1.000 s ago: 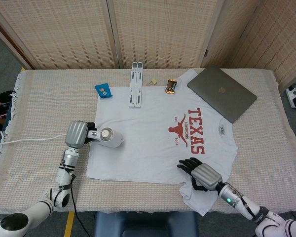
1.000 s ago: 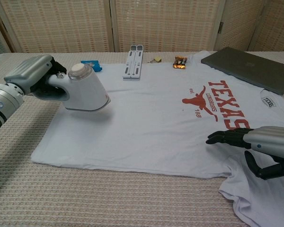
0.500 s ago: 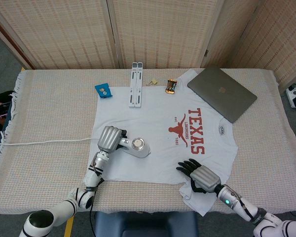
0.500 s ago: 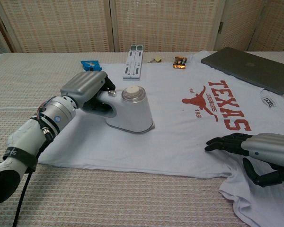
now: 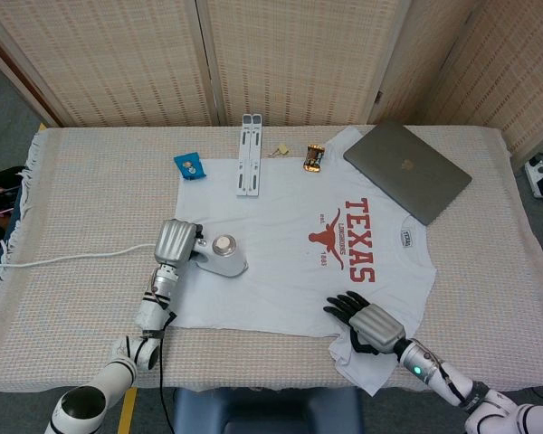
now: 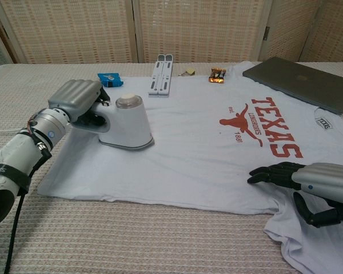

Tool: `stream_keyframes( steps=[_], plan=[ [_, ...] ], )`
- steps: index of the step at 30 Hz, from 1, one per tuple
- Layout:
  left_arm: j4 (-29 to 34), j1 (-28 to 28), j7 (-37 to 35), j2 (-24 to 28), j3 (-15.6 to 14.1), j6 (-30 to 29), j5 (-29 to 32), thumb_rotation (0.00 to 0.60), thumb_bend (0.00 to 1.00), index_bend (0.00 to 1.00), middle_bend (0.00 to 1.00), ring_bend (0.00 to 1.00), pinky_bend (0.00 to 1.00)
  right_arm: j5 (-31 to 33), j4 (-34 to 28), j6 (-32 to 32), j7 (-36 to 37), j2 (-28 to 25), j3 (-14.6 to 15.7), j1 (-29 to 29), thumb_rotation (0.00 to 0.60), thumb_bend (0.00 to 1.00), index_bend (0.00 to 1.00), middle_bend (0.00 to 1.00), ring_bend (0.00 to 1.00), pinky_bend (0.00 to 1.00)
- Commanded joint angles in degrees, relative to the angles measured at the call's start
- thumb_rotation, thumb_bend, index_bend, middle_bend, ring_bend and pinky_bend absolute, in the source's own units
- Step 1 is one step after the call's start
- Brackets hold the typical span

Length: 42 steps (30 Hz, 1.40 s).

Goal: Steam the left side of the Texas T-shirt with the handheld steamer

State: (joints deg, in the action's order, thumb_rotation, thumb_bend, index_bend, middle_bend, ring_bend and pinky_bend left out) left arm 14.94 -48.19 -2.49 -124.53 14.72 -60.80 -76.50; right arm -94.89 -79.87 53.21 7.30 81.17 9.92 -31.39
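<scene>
Presently the left hand [image 5: 176,242] is wrapped around the handle of the handheld steamer [image 5: 224,258], fingers curled over the grip; in the chest view that same left hand [image 6: 75,98] shows its grey back uppermost. The steamer [image 6: 126,123] sits base-down on the Texas T-shirt [image 5: 281,271], just beyond the hand's fingertips and toward the shirt's printed centre. Contact between the soleplate and the cloth appears flush in the chest view. A white cord [image 5: 63,259] trails away from the hand's outer side across the surface [image 5: 81,181].

The T-shirt [image 6: 194,154] lies flat, with the red TEXAS print and longhorn emblem well apart from the left hand, nearer the right one. The right hand [image 5: 366,318] rests with dark fingers extended and slightly apart on the shirt's lower hem, holding nothing; the chest view shows the right hand [image 6: 300,181] with fingertips pressing the fabric and the thumb held below, clear of them. A loose sleeve lies just beneath it.

Beyond the left hand, toward the far edge, stand a white folding stand [image 5: 250,154] and a blue packet [image 5: 188,165]. An orange-wrapped item [image 5: 314,158] and a small pale object [image 5: 278,149] lie beside the stand. A grey laptop [image 5: 407,170], closed, overlaps the shirt's far corner, well beyond the right hand.
</scene>
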Motion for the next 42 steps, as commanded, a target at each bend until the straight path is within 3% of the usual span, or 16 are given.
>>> stream_keyframes(
  steps=[1, 9, 13, 22, 26, 34, 38, 42],
  plan=[
    [-1.67, 1.49, -0.88, 1.11, 0.93, 0.12, 1.37, 0.6, 0.31, 0.9, 0.97, 0.81, 0.73, -0.16, 0.15, 0.11, 0.12, 0.15, 0.05, 0.02, 0.386, 1.0, 0.0, 0.0, 0.0, 0.0],
    [-4.47, 5.22, -2.84, 4.52, 2.17, -0.36, 3.5, 0.6, 0.31, 0.89, 0.96, 0.8, 0.73, -0.3, -0.31, 0.01, -0.14, -0.17, 0.02, -0.25, 0.383, 1.0, 0.0, 0.0, 0.0, 0.0],
    [-3.15, 6.65, -6.89, 5.74, 3.54, -3.82, 4.76, 0.6, 0.31, 0.89, 0.96, 0.79, 0.73, -0.21, -0.57, 0.03, -0.3, -0.28, 0.0, -0.24, 0.385, 1.0, 0.0, 0.0, 0.0, 0.0],
    [1.8, 6.38, -9.49, 4.93, -0.9, -11.82, -0.51, 0.6, 0.31, 0.89, 0.95, 0.79, 0.73, 0.0, -0.9, -0.78, -0.66, -0.1, -0.02, -0.61, 0.385, 1.0, 0.0, 0.0, 0.0, 0.0],
    [2.08, 3.69, -6.98, 2.69, -1.52, -9.71, -1.27, 0.6, 0.31, 0.89, 0.95, 0.79, 0.73, 0.25, -1.2, -0.61, -0.76, -0.35, 0.0, -0.41, 0.385, 1.0, 0.0, 0.0, 0.0, 0.0],
    [-1.63, -2.31, -2.18, -1.54, 1.22, -4.21, 1.17, 0.6, 0.31, 0.89, 0.96, 0.79, 0.73, 1.24, -1.52, -0.53, -1.06, -1.25, -0.02, 0.13, 0.384, 1.0, 0.0, 0.0, 0.0, 0.0],
    [-3.09, -2.83, -1.05, -2.38, 1.41, -2.33, 1.71, 0.6, 0.31, 0.89, 0.96, 0.79, 0.73, 1.45, -1.52, -0.58, -0.95, -1.24, -0.12, 0.22, 0.382, 1.0, 0.0, 0.0, 0.0, 0.0],
    [-3.15, -1.25, -2.53, -2.12, -0.29, -1.89, 0.51, 0.6, 0.31, 0.9, 0.96, 0.79, 0.73, 1.35, -1.39, -0.77, -0.84, -1.09, -0.12, 0.12, 0.389, 1.0, 0.0, 0.0, 0.0, 0.0]
  ],
)
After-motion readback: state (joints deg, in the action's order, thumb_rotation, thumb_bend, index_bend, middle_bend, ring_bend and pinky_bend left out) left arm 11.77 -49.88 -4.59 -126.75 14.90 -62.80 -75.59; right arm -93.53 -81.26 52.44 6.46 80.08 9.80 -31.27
